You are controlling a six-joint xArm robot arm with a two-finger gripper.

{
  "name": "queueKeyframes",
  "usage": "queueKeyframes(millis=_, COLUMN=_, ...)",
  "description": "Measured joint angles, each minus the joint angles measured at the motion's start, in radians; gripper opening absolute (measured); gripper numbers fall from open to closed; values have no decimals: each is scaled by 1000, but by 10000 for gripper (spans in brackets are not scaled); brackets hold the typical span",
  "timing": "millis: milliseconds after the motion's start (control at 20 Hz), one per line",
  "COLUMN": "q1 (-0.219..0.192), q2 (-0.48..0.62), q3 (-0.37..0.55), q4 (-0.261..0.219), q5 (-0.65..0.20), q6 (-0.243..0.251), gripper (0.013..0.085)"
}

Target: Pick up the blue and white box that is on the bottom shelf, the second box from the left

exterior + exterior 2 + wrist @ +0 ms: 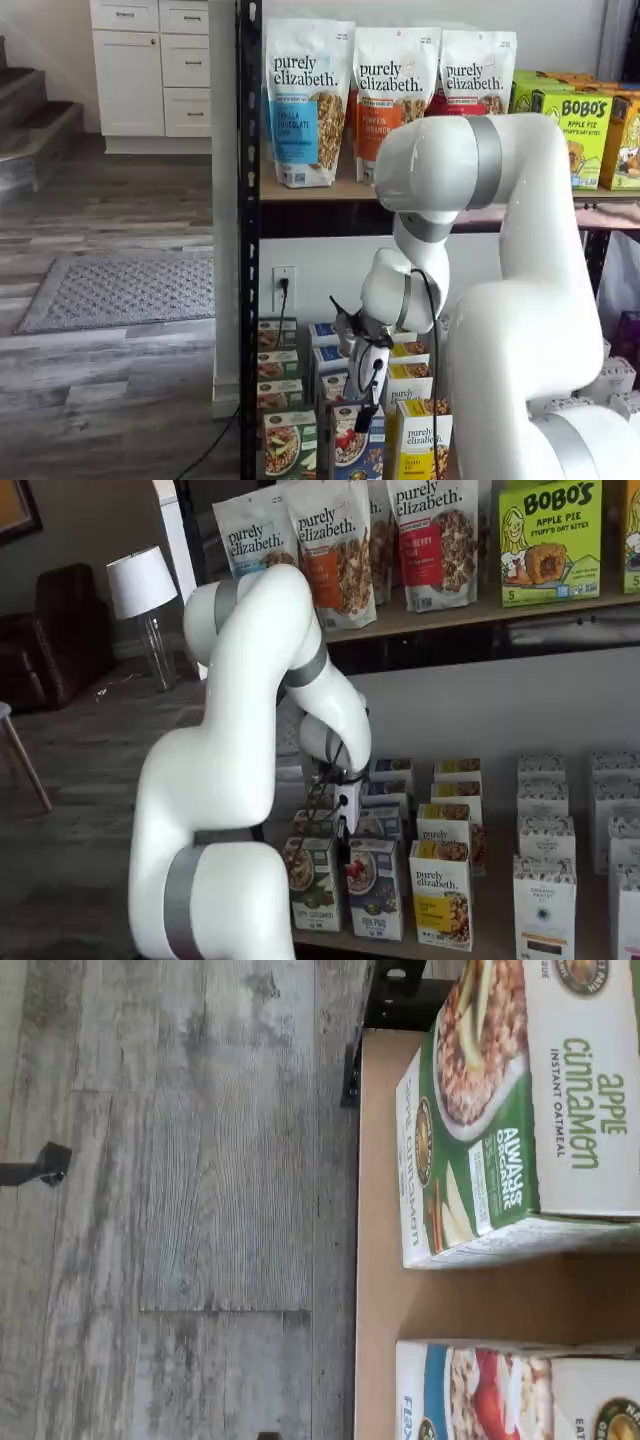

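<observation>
The blue and white box [375, 888] is standing at the front edge of the bottom shelf [378, 1260], between green box [314, 882] and yellow box [441, 894]. The hand [344, 830] is hovering above, spread wide.

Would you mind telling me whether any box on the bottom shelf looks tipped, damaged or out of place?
Nothing stands out. In a shelf view the blue and white box stands upright in its row beside the green box and the yellow box; none looks tipped or crushed.
</observation>
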State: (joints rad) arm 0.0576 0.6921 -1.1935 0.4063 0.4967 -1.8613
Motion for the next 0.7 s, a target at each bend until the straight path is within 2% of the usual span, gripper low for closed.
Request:
queueKeyframes(millis=350, q1=8, q2=9, q3=-6, q4=42, q5=-35, q6=-31, gripper=850)
queueKeyframes(millis=550, q1=18, q2=21, q3=3, q4=126, q5=-114, q6=-102, gripper=850)
queueKeyframes(millis=700, q1=14, q2=40, q3=-10, q4=124, q5=-130, q6=-106, gripper=850)
